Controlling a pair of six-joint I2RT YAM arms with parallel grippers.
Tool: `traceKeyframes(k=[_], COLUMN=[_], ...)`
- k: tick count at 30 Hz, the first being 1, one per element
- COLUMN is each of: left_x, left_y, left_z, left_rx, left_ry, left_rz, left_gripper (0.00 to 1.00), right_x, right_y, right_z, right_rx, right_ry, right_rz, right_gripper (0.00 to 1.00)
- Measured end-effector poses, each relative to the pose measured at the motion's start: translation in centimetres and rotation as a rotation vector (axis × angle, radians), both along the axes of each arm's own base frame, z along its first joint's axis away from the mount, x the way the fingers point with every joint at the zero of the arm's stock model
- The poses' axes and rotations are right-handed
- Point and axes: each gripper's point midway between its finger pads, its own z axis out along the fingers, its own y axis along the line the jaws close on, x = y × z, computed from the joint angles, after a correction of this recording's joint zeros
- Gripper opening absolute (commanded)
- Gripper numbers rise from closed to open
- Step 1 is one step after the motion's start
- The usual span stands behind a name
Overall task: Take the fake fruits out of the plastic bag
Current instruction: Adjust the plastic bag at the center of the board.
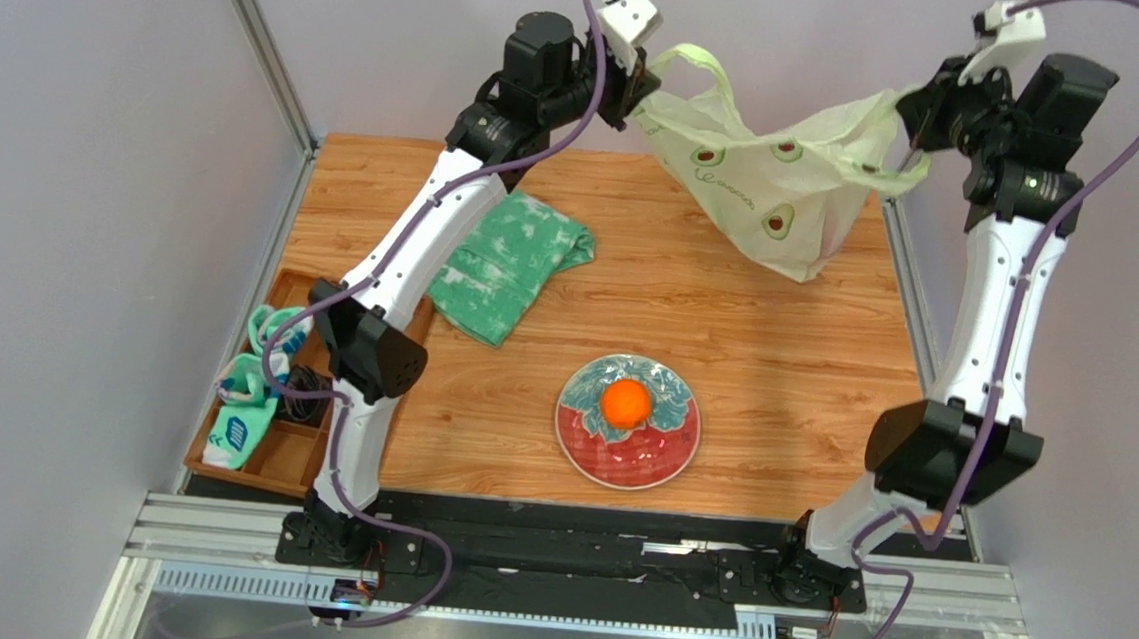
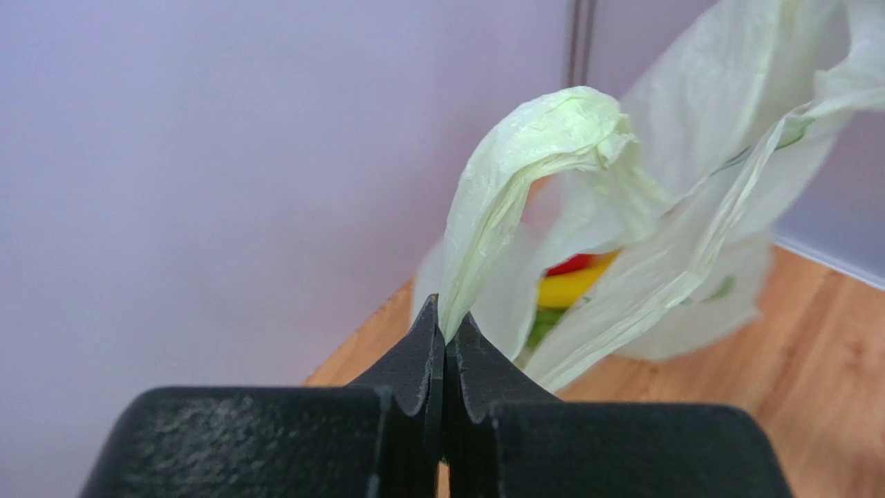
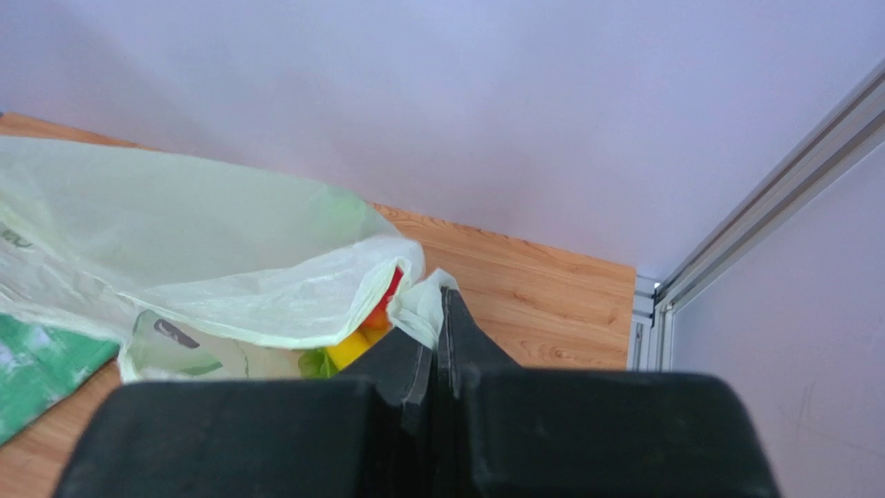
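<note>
- The left end effector [image 1: 634, 96] is closed tight, its tips pinching a folded strip of the bag [image 1: 764, 175]. The right end effector [image 1: 917, 131] is likewise closed flat on a bit of the bag's rim on the other side.
- In the top view the bag hangs stretched between the two at the far edge of the counter [image 1: 769, 349]. Its long axis runs from 9 to 3 o'clock and its belly sags toward 6 o'clock. We cannot tell whether the bottom rests on the wood or hangs just above it.
- The fruits [image 2: 569, 282] sit inside that belly. From the left wrist we see red and yellow through the mouth at about 1 o'clock from the tips, apart from them. From the right wrist, yellow, red and a little green show at 8 o'clock, just beside the tips.
- So we judge the right end effector nearer to the load, though both are taken up with holding the bag.
- One orange [image 1: 626, 402] lies on the plate [image 1: 589, 456], at 6 o'clock from the bag and well apart from it.
- The fruits lie on the 6 o'clock side of both grips. We judge that either the bag must be tipped until its mouth is lowest, or one arm must let go to reach in.
</note>
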Motion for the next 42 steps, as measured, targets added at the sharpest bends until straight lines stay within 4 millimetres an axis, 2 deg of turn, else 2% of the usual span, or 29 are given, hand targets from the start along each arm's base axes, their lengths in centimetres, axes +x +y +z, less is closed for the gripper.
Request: traceKeyframes(k=[2,5,6,7,8,9,10,11,12,13,15,16,19,21,22,26,29,31,33,35,36,39,42], left_x=[-1.9,-6.5,-8.2,-9.9,-11.5,-13.0,-14.2,-15.5,-16.6,-17.8,-19.0,-19.2,-18.8,-18.3,-18.2,-18.0,-18.5,-18.7,-19.0,-19.2,-19.4,-19.7,-19.6], left_y=[-0.8,-1.1,-1.2,-1.2,-1.1,-1.0,-0.8,-0.6,-0.3,0.1,0.5,0.5,0.4,0.1,0.1,0.0,-0.1,-0.2,-0.4,-0.6,-0.8,-1.2,-1.5], left_z=[-1.2,-6.2,-8.2,-10.3,-12.6,-14.9,-16.9,-19.2,-21.2,-23.3,-25.0,-25.2,-23.6,-21.3,-21.0,-18.6,-18.0,-18.0,-18.1,-17.9,-17.8,-17.0,-16.2], left_rx=[0.008,0.051,0.062,0.078,0.092,0.105,0.124,0.139,0.156,0.176,0.201,0.204,0.185,0.171,0.168,0.164,0.168,0.174,0.180,0.188,0.190,0.202,0.238], left_ry=[0.035,0.192,0.256,0.329,0.405,0.477,0.535,0.605,0.665,0.734,0.798,0.809,0.766,0.691,0.677,0.580,0.555,0.547,0.544,0.534,0.529,0.489,0.407], left_rz=[-0.049,-0.131,-0.160,-0.185,-0.204,-0.216,-0.226,-0.227,-0.227,-0.222,-0.219,-0.220,-0.231,-0.248,-0.250,-0.283,-0.313,-0.326,-0.335,-0.351,-0.360,-0.389,-0.404], left_gripper=[0.00,0.00,0.01,0.17,0.28,0.46,0.52,0.58,0.67,0.69,0.72,0.72,0.73,0.73,0.73,0.76,0.76,0.76,0.76,0.76,0.98,0.99,0.99], right_x=[-2.5,-8.2,-10.9,-14.2,-16.2,-18.7,-21.6,-24.1,-26.0,-27.2,-27.8,-27.5,-25.2,-22.9,-22.0,-20.8,-21.5,-22.1,-22.4,-22.3,-22.1,-21.6,-21.5], right_y=[0.6,1.8,2.3,3.0,3.3,3.6,4.1,4.6,5.0,5.3,5.6,5.7,5.9,6.2,6.7,9.9,13.5,15.7,17.0,17.4,17.3,17.1,16.9], right_z=[-1.9,-8.8,-12.5,-16.6,-18.9,-21.8,-24.9,-27.2,-28.7,-29.3,-29.0,-28.0,-23.7,-20.3,-18.9,-16.7,-16.4,-16.2,-16.4,-17.1,-17.4,-18.5,-18.0], right_rx=[-0.030,-0.101,-0.120,-0.136,-0.150,-0.169,-0.180,-0.188,-0.190,-0.195,-0.205,-0.206,-0.202,-0.202,-0.204,-0.231,-0.259,-0.276,-0.288,-0.292,-0.292,-0.293,-0.300], right_ry=[0.024,0.135,0.211,0.301,0.348,0.403,0.476,0.535,0.579,0.602,0.599,0.585,0.508,0.433,0.402,0.349,0.334,0.323,0.325,0.350,0.365,0.409,0.400], right_rz=[0.006,0.028,0.039,0.059,0.067,0.076,0.088,0.101,0.112,0.121,0.137,0.146,0.172,0.200,0.221,0.343,0.473,0.552,0.604,0.620,0.618,0.608,0.591], right_gripper=[0.00,0.00,0.00,0.04,0.13,0.27,0.56,0.67,0.75,0.81,0.82,0.82,0.82,0.81,0.81,0.83,0.81,0.75,0.72,0.71,0.70,0.71,0.72])
